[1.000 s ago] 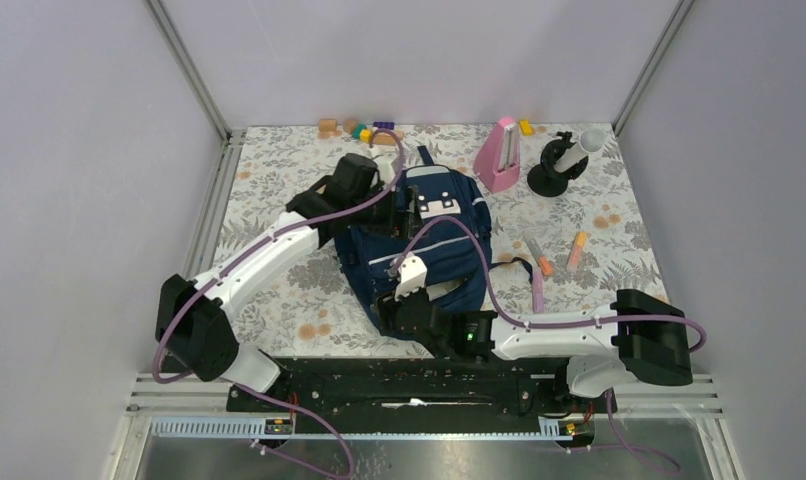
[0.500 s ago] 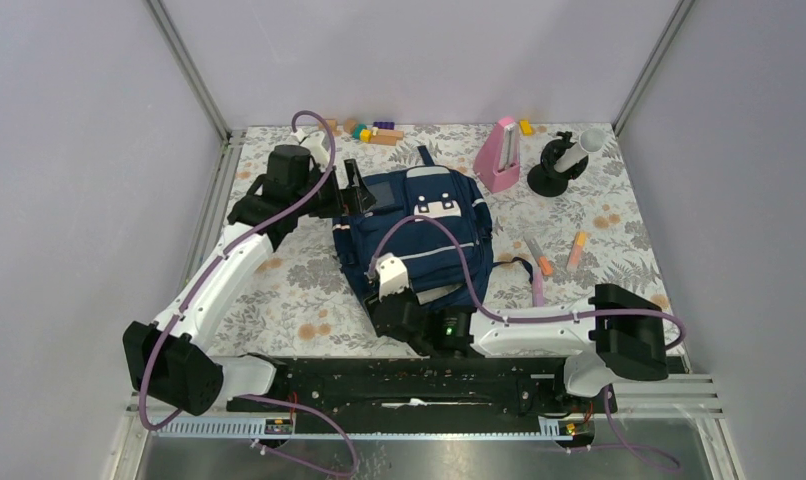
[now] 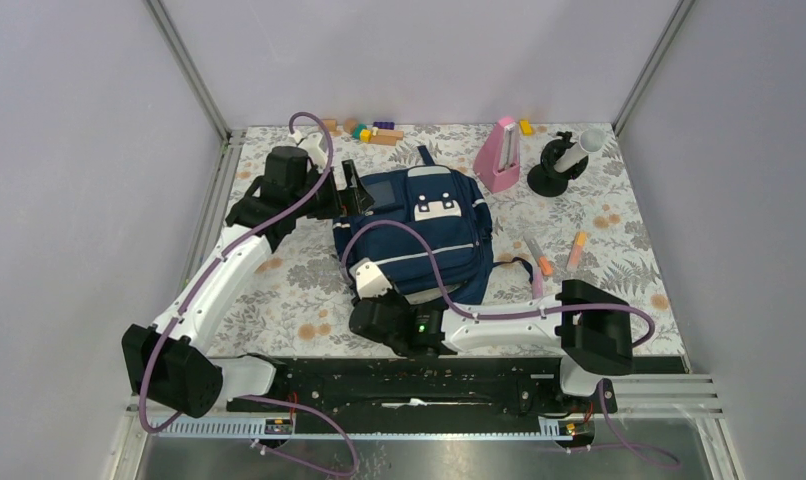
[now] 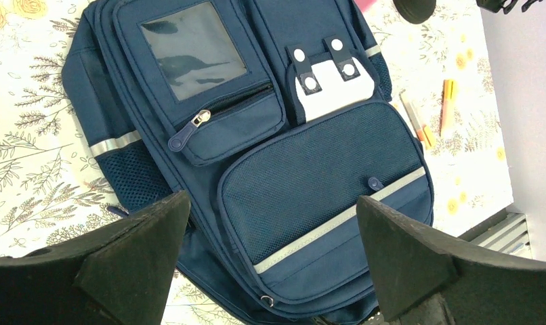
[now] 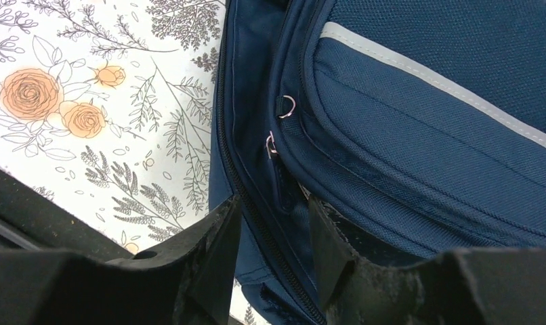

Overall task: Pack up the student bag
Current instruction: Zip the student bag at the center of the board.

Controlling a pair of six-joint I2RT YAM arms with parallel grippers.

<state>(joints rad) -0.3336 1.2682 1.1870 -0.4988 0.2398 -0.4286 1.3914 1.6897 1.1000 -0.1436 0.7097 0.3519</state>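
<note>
Floral worktop (image 3: 279, 290) has bag (image 3: 429, 240) flat mid-frame, pockets zipped, pens (image 3: 544, 258) right of it not yet packed, so packing looks barely begun; left hand (image 3: 355, 190) spread wide at its upper left, right hand (image 5: 274, 210) half-closed astride its lower zip edge, grip unclear.

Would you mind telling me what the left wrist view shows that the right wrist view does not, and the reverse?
Only the left wrist: the student bag front with its clear window pocket and white patch, markers beside it, and the left gripper wide open. Only the right wrist: two metal rings by the bag's zipper, orange roses, and the right gripper astride that zipper. Both: navy fabric, a pale stripe, the floral table cover.
</note>
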